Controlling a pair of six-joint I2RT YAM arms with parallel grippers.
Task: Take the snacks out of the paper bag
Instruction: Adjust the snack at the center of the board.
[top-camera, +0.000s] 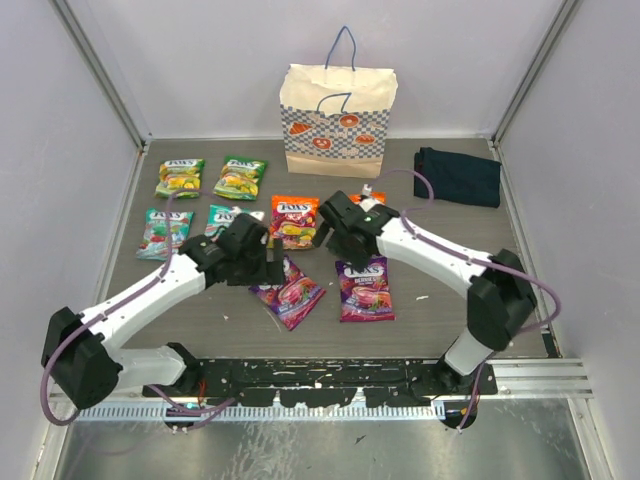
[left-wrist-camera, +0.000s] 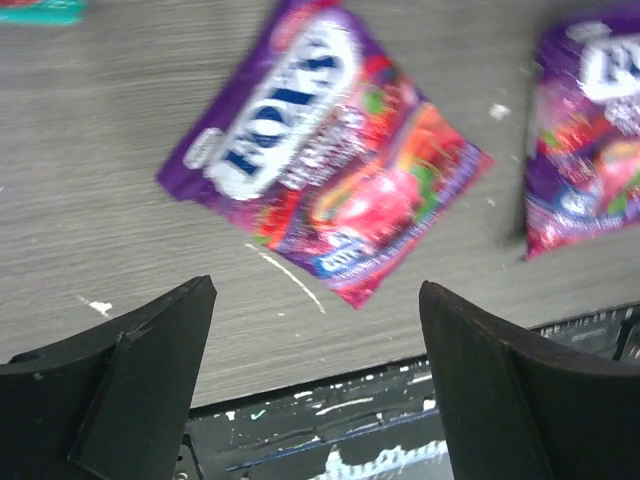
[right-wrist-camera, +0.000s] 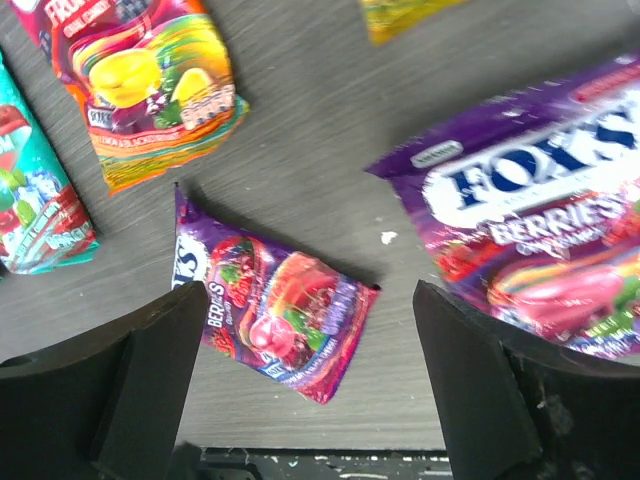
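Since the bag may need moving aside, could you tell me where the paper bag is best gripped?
Probably the blue cord handle, taken from above. The paper bag stands upright, and that loop rises free over its top edge, giving the fingers something thin to close on.

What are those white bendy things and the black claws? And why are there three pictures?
The white things are two robot arms, seen by a camera up above. The other two pictures come from a small camera on each wrist, so you see the black fingers of the left gripper and the right gripper. Both are open and hold nothing. On the table lie candy packets in green, teal, orange and purple. At the back stands a paper bag, with a dark folded cloth to one side.
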